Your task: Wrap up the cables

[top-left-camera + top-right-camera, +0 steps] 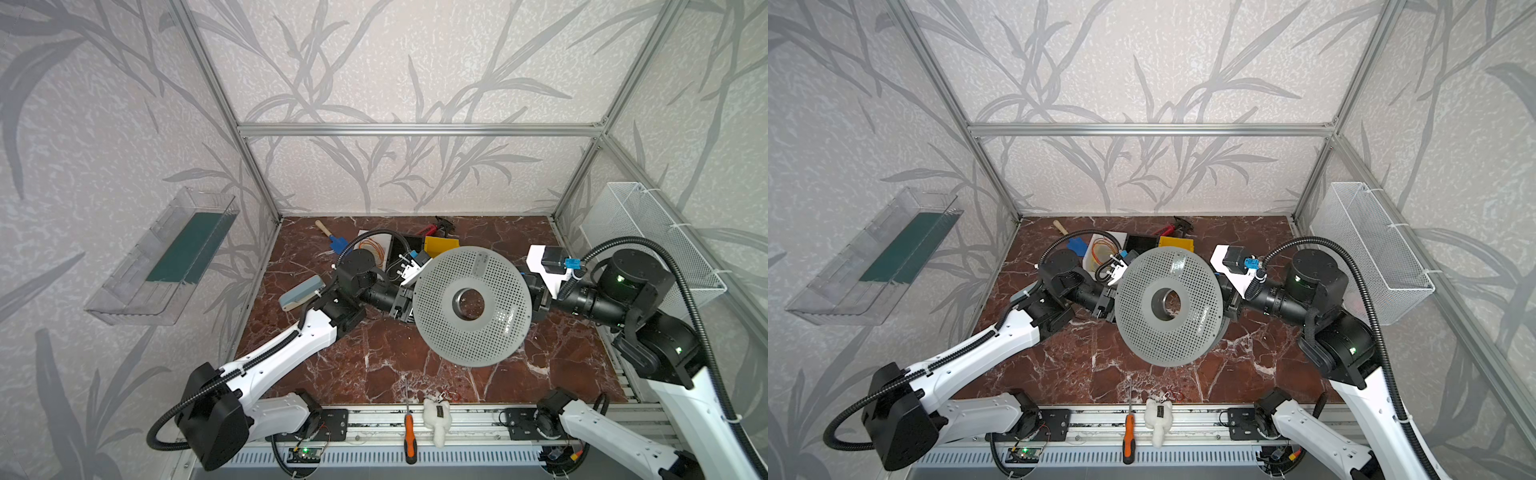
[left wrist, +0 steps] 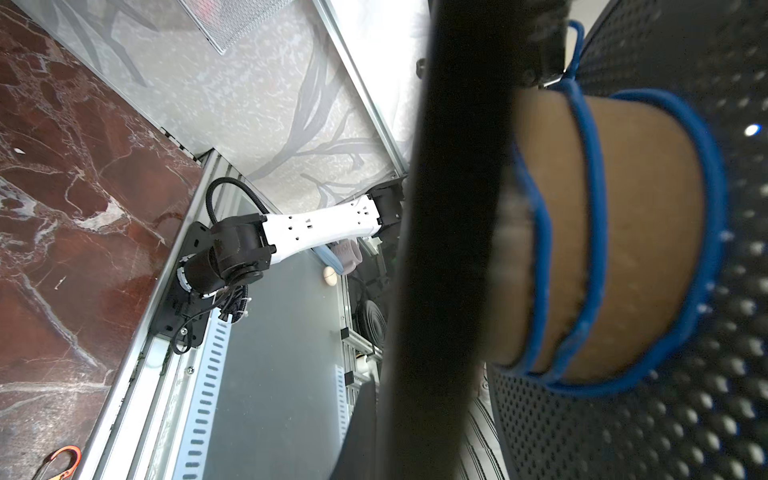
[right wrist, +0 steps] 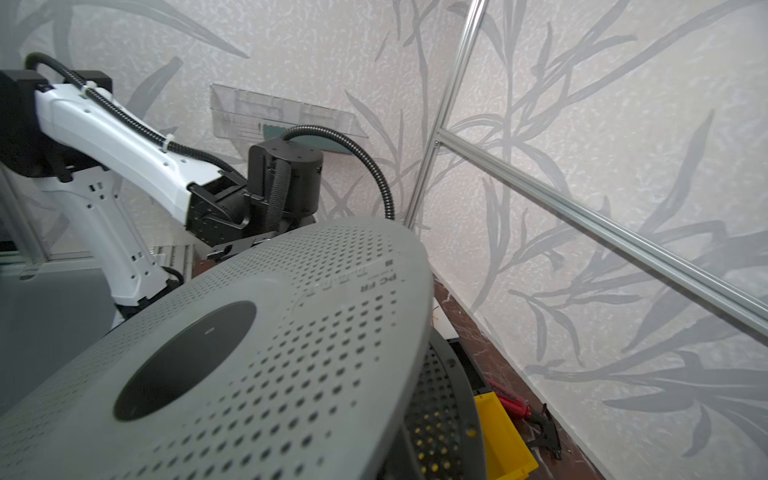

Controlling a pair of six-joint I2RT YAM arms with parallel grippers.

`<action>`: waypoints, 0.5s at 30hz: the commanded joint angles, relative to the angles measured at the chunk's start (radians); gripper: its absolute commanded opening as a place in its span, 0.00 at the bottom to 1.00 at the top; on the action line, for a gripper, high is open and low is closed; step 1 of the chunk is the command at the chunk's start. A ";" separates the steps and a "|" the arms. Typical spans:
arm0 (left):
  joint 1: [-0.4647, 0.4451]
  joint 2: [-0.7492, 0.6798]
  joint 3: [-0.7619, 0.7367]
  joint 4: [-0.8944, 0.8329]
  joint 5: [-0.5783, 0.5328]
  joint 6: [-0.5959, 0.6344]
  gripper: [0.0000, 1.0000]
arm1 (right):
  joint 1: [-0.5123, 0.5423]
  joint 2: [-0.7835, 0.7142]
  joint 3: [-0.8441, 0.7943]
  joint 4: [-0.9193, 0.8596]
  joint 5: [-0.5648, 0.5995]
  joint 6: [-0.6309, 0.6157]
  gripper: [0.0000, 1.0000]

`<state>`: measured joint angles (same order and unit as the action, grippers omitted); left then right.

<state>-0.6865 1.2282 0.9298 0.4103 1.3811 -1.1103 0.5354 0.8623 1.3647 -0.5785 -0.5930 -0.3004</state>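
Note:
A grey perforated spool (image 1: 473,305) (image 1: 1169,305) hangs tilted above the marble table, held between both arms. My left gripper (image 1: 405,305) (image 1: 1111,305) is shut on its left rim. My right gripper (image 1: 536,301) (image 1: 1227,303) is shut on its right rim. In the left wrist view the blue cable (image 2: 590,208) lies in about three loose turns round the spool's brown core (image 2: 644,232), between the dark flanges. In both top views the upper flange hides the cable. The right wrist view shows mostly that upper flange (image 3: 249,353), and my own jaws are hidden there.
Behind the spool sit a yellow bin (image 1: 440,245), a white tray of orange wires (image 1: 374,247), red pliers (image 1: 436,226) and a blue brush (image 1: 334,241). A screwdriver (image 1: 410,436) and a white plush toy (image 1: 436,419) lie on the front rail. A wire basket (image 1: 648,237) hangs on the right wall.

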 commanded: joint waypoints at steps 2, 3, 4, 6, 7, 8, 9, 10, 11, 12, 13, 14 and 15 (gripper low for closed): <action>-0.038 0.046 0.052 -0.084 -0.063 -0.047 0.00 | 0.032 0.111 0.035 -0.135 -0.257 -0.016 0.00; -0.038 0.050 0.059 -0.088 -0.060 -0.043 0.00 | 0.031 0.128 0.048 -0.156 -0.282 -0.017 0.00; -0.039 0.057 0.068 -0.092 -0.057 -0.040 0.00 | 0.033 0.144 0.058 -0.174 -0.301 -0.020 0.00; -0.044 0.067 0.077 -0.090 -0.050 -0.042 0.00 | 0.039 0.173 0.075 -0.201 -0.318 -0.024 0.00; -0.045 0.071 0.082 -0.090 -0.048 -0.042 0.00 | 0.043 0.187 0.082 -0.215 -0.321 -0.027 0.00; -0.045 0.073 0.086 -0.090 -0.048 -0.043 0.00 | 0.049 0.198 0.088 -0.227 -0.319 -0.031 0.00; -0.047 0.076 0.090 -0.091 -0.047 -0.045 0.00 | 0.057 0.213 0.098 -0.250 -0.310 -0.040 0.00; -0.048 0.077 0.089 -0.091 -0.048 -0.046 0.00 | 0.066 0.226 0.108 -0.271 -0.294 -0.050 0.00; -0.048 0.077 0.091 -0.091 -0.044 -0.048 0.00 | 0.082 0.240 0.117 -0.292 -0.265 -0.060 0.00; -0.051 0.077 0.093 -0.095 -0.042 -0.048 0.00 | 0.099 0.251 0.126 -0.308 -0.238 -0.069 0.00; -0.050 0.076 0.094 -0.098 -0.041 -0.048 0.00 | 0.111 0.263 0.133 -0.325 -0.224 -0.078 0.00; -0.050 0.077 0.096 -0.102 -0.040 -0.049 0.00 | 0.123 0.273 0.139 -0.336 -0.206 -0.083 0.00; -0.051 0.079 0.099 -0.105 -0.041 -0.049 0.00 | 0.135 0.281 0.142 -0.343 -0.196 -0.086 0.00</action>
<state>-0.6964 1.2720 0.9714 0.3122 1.5463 -1.0908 0.5983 1.0458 1.5311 -0.8139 -0.7700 -0.4316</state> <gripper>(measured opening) 0.059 0.047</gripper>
